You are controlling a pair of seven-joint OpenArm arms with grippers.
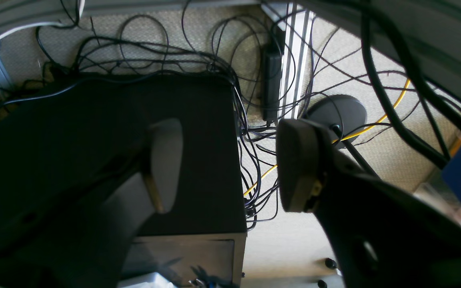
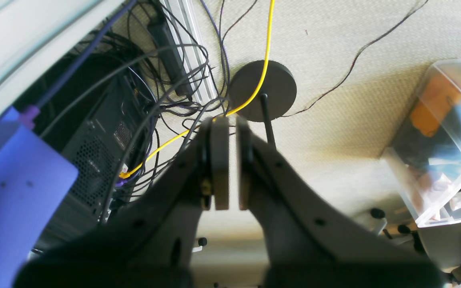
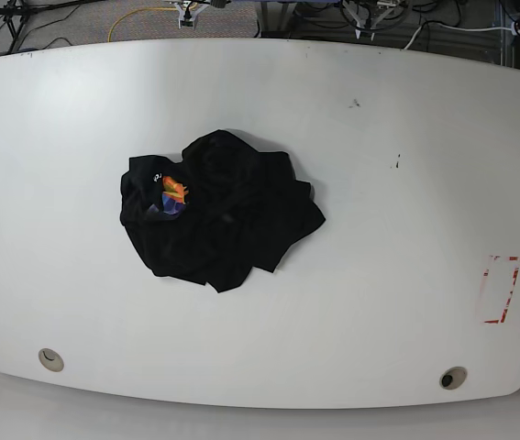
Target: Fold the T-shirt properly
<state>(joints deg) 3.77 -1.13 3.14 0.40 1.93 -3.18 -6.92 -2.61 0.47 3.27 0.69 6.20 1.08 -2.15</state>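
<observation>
The black T-shirt (image 3: 227,225) lies crumpled in a heap left of the middle of the white table (image 3: 388,183), with its small orange, yellow and purple print (image 3: 174,195) facing up near its left edge. Only the tips of both grippers show at the top edge of the base view. In the left wrist view my left gripper (image 1: 232,166) is open with nothing between its fingers, and it hangs over the floor and a tangle of cables. My right gripper (image 2: 230,164) is shut on nothing, its pads almost touching, also over the floor beside the table.
A red-outlined rectangle (image 3: 500,289) is marked near the table's right edge. Two round holes (image 3: 50,359) (image 3: 452,378) sit by the front edge. On the floor are a black computer case (image 1: 198,132), a round black stand base (image 2: 262,90), a yellow cable (image 2: 269,48) and a clear plastic bin (image 2: 442,140).
</observation>
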